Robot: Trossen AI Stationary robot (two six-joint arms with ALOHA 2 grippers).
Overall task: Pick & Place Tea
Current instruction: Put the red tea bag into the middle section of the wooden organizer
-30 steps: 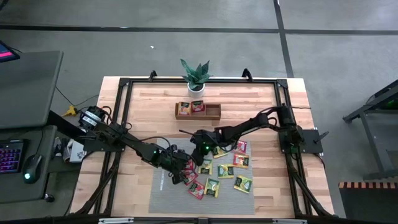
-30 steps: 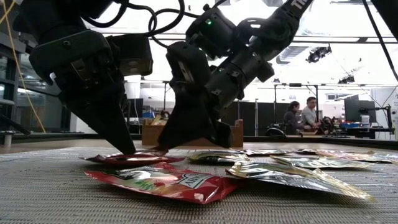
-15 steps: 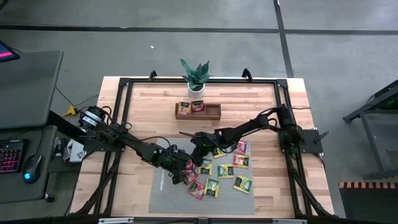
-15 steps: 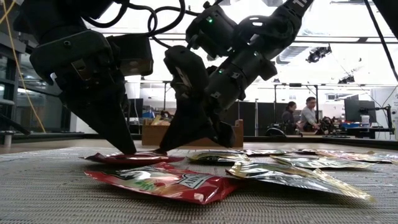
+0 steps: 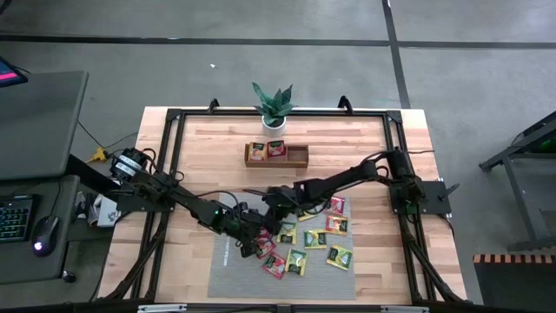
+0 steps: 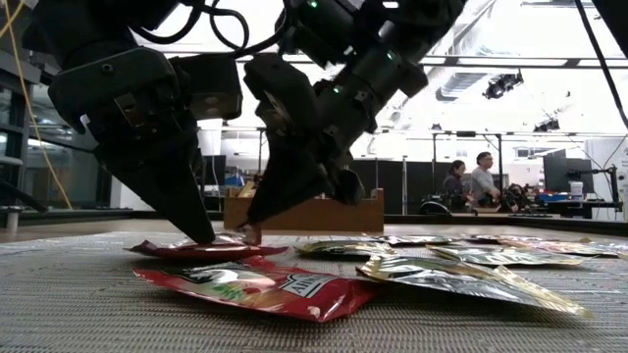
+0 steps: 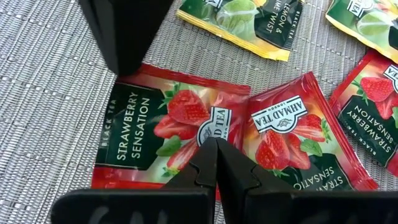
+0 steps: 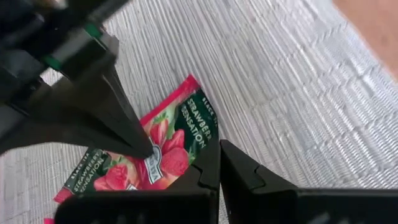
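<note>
You had both grippers low over one red strawberry sachet (image 7: 163, 134) on the grey mat's (image 5: 228, 276) left part, lower centre of the high view: left gripper (image 7: 216, 147) pressed together pinning it, right gripper (image 8: 219, 151) likewise pressed together beside it, apparently to work up an edge.

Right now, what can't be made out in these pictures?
- Wrist views: whether the left gripper or right gripper, both closed, pinches the red strawberry sachet or only presses it; their tips cover the contact.
- High view: which sachets lie beneath the two grippers, hidden by them.
- Low view: what the tray holds, blocked by its wall and the right gripper.
</note>
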